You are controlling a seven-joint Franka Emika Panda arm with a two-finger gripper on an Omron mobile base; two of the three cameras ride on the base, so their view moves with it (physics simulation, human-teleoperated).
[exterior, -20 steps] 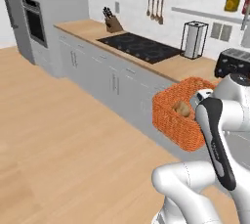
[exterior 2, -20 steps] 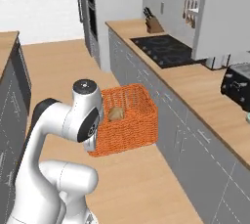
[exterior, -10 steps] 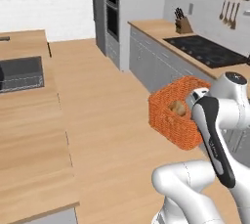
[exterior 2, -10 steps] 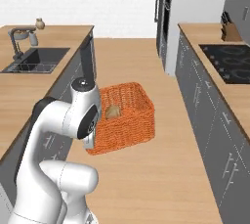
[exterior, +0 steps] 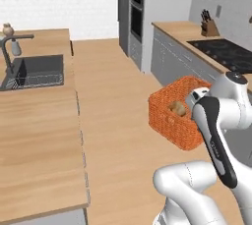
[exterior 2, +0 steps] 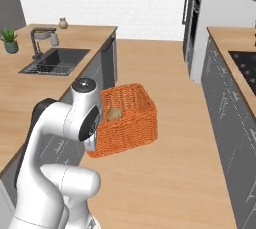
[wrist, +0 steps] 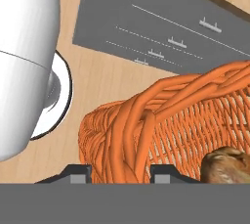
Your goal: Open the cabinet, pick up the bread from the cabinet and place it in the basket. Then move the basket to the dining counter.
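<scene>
Above floor between worktops, basket [exterior 2: 127, 120] is carried, rim clamped between narrow fingers [wrist: 80, 174]. Bread [exterior 2: 114, 114] already lodged inside. Left: basket to be set on dining counter [exterior: 39, 135], at 9 o'clock.

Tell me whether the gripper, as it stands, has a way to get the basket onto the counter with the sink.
Probably yes. The gripper is clamped on the basket rim, holding it above the floor with the bread inside. The counter beside it has bare wood near the sink, with nothing between.
</scene>
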